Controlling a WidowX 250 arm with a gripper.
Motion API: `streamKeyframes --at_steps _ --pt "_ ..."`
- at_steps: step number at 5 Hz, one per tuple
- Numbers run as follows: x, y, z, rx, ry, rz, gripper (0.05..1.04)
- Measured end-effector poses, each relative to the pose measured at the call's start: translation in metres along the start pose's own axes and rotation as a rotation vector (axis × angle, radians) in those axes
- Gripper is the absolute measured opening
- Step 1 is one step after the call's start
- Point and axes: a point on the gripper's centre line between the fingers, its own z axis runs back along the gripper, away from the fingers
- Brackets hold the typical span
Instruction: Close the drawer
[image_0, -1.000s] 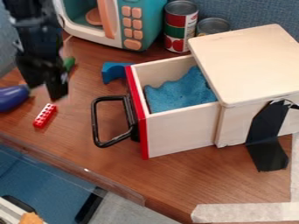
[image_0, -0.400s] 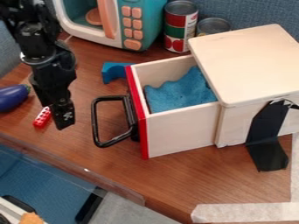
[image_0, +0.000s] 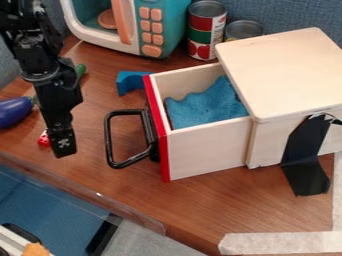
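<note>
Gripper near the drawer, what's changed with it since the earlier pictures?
The gripper has moved down the picture, first slightly to the picture's right, then back left, and now hides most of the red brick. It hasn't taken hold of the black handle. The drawer stayed open, blue material still inside.

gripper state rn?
Gripper: can't tell open or closed; nothing visible held, left of the drawer handle.
</note>
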Motion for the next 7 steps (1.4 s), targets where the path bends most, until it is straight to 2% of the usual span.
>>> streamKeyframes --at_steps 1,3,4,5,7 --pt "0.007 -0.003 -0.008 0.010 0.028 -0.081 1.001" --pt "0.019 -0.026 -0.023 0.035 0.032 -0.131 1.001" --pt "0.030 -0.032 -0.025 0.053 0.024 -0.149 1.001" --pt "0.038 -0.036 -0.026 0.037 0.025 -0.153 1.001" --pt "0.068 -0.035 -0.024 0.004 -0.013 -0.127 1.001"
